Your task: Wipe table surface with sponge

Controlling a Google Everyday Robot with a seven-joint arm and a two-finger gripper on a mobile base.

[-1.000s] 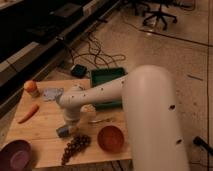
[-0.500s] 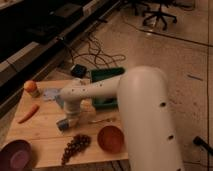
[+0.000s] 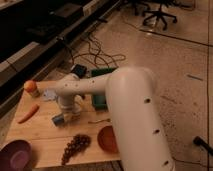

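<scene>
My gripper (image 3: 64,117) points down onto the wooden table (image 3: 45,132), left of the middle. It is shut on a small blue-grey sponge (image 3: 58,119) that rests on the tabletop. My white arm (image 3: 125,100) reaches in from the lower right and hides the table's right side.
An orange carrot (image 3: 27,113) lies left of the sponge. An orange fruit (image 3: 31,87) and a crumpled white thing (image 3: 50,95) sit at the back left. Dark grapes (image 3: 75,145), a red bowl (image 3: 106,139) and a purple bowl (image 3: 17,155) are along the front. A green box (image 3: 99,101) stands behind the arm.
My gripper and the sponge have slid across the table to the left and a little away from the front edge. The other things have not moved.
</scene>
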